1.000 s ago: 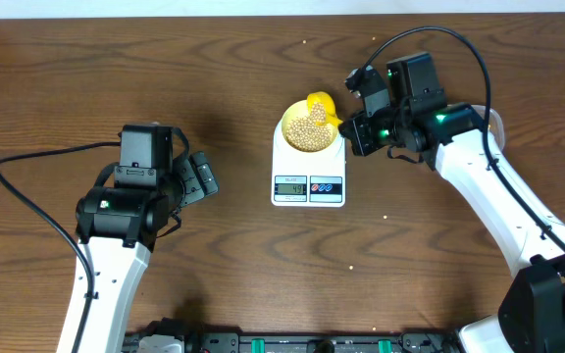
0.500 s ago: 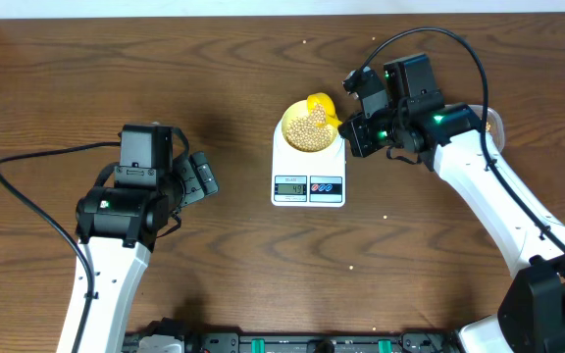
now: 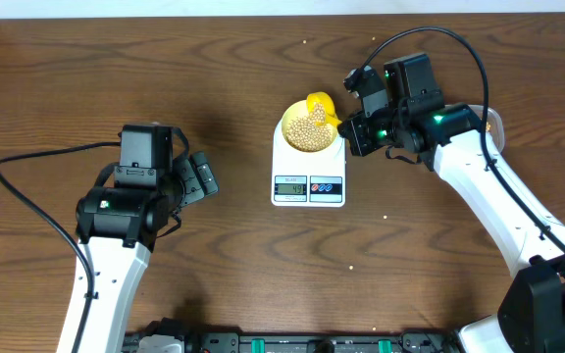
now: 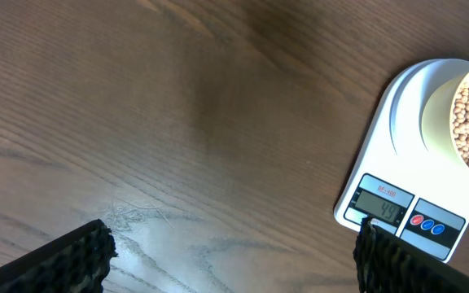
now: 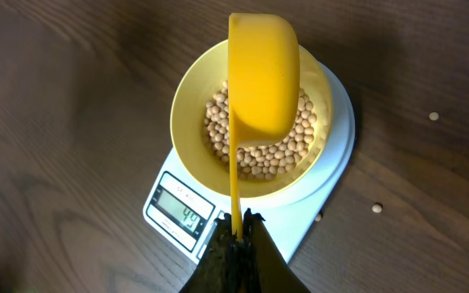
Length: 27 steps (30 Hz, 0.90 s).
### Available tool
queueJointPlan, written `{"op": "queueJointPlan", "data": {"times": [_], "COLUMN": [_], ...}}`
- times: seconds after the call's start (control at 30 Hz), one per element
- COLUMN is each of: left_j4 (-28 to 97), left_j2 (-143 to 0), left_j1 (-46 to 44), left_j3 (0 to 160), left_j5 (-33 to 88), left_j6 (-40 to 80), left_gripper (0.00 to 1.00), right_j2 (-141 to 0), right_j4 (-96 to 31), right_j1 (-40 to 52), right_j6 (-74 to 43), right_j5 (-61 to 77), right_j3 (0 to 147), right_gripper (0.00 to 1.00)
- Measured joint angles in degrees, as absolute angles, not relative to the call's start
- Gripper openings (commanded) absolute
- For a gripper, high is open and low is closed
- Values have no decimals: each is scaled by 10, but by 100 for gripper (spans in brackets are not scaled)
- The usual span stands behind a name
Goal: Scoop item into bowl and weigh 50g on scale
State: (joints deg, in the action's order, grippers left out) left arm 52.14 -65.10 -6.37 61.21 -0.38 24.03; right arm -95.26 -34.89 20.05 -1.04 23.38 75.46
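Observation:
The pale-yellow bowl [image 3: 308, 128] sits on the white scale [image 3: 308, 181] and holds a heap of tan beans [image 5: 287, 142]. The scale's display [image 5: 181, 216] reads 49. My right gripper [image 5: 236, 232] is shut on the thin handle of a bright yellow scoop [image 5: 263, 81]. The scoop is tipped on its side right above the bowl [image 5: 194, 98]. My left gripper [image 4: 230, 260] is open and empty, high over bare wood to the left of the scale [image 4: 405, 163]. The bowl's edge [image 4: 442, 122] shows at the right of the left wrist view.
A few stray beans lie on the wood right of the scale [image 5: 434, 116] [image 5: 376, 208]. More single beans lie on the table [image 3: 385, 218] [image 3: 305, 42]. The table's front edge holds black fixtures [image 3: 292, 343].

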Motion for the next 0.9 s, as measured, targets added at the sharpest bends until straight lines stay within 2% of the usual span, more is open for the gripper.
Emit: {"op": "queueJointPlan", "data": {"times": [0.9], "left_j4": [521], "left_j2": [-651], "left_j1": [-64], "left_j3": [612], "left_j5": [-4], "left_j6": [240], "left_gripper": [96], "right_j2": [-953], "right_j4": [-336], "right_j1": [192], "right_j6": [-52], "right_j5": [257], "right_j3": [755], "right_gripper": [1]}}
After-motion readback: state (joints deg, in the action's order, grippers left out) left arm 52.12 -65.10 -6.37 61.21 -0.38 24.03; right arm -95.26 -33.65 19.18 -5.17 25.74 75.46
